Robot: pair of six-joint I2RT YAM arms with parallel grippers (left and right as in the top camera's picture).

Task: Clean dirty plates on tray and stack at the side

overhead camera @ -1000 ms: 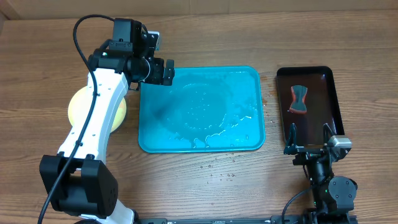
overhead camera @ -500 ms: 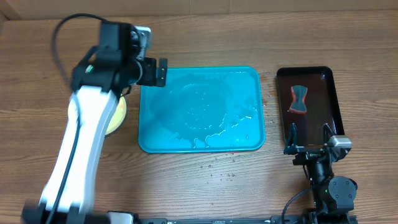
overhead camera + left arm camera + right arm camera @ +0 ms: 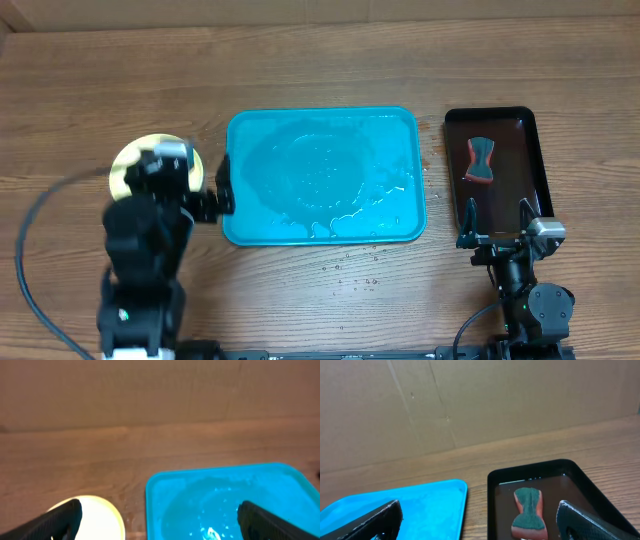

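The teal tray (image 3: pixel 325 225) lies mid-table, wet, with no plate on it. It also shows in the left wrist view (image 3: pixel 225 495) and the right wrist view (image 3: pixel 395 510). A yellow-green plate (image 3: pixel 128 158) with a pale centre sits on the wood left of the tray, partly hidden by my left arm. It shows in the left wrist view too (image 3: pixel 97 520). No light blue plate is visible. My left gripper (image 3: pixel 222 190) is open and empty, over the tray's left edge (image 3: pixel 160 527). My right gripper (image 3: pixel 497 218) is open and empty at the near end of a black tray (image 3: pixel 480 522).
A narrow black tray (image 3: pixel 534 150) stands right of the teal tray and holds a red and green sponge (image 3: pixel 481 160), also seen in the right wrist view (image 3: pixel 530 510). Water drops (image 3: pixel 355 272) dot the wood in front of the teal tray. A cardboard wall stands behind the table.
My left arm has pulled back from the tray's far left corner toward the front. Its gripper is now at the tray's left edge. The right arm has not moved.
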